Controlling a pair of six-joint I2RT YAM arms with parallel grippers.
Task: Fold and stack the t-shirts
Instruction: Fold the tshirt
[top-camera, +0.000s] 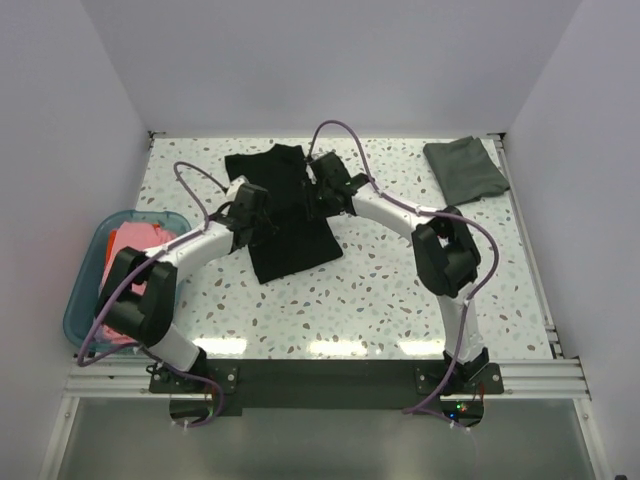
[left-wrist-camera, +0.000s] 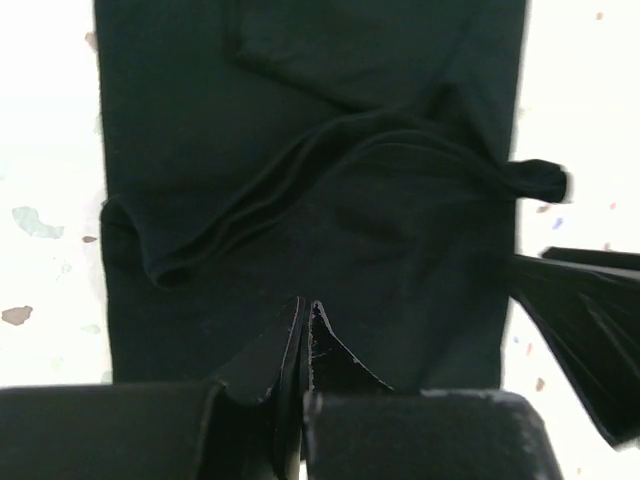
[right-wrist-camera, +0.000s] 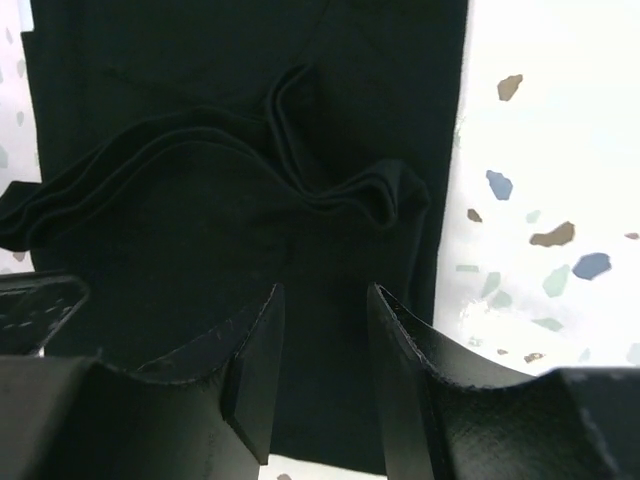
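Observation:
The black t-shirt (top-camera: 290, 215) lies in the middle of the table, folded into a long strip with rumpled ridges across its middle (left-wrist-camera: 330, 160) (right-wrist-camera: 250, 170). My left gripper (top-camera: 262, 215) is over its left edge. Its fingers are shut (left-wrist-camera: 305, 305), and I see no cloth between them. My right gripper (top-camera: 318, 195) is over the shirt's right side with its fingers a little apart and empty (right-wrist-camera: 325, 295). The dark grey-green shirt (top-camera: 465, 168) lies folded at the back right. Pink and orange-red shirts (top-camera: 135, 242) lie in the tub.
The translucent teal tub (top-camera: 85, 290) stands at the table's left edge beside the left arm. The right gripper's fingers show at the right of the left wrist view (left-wrist-camera: 590, 330). White walls close in the back and sides.

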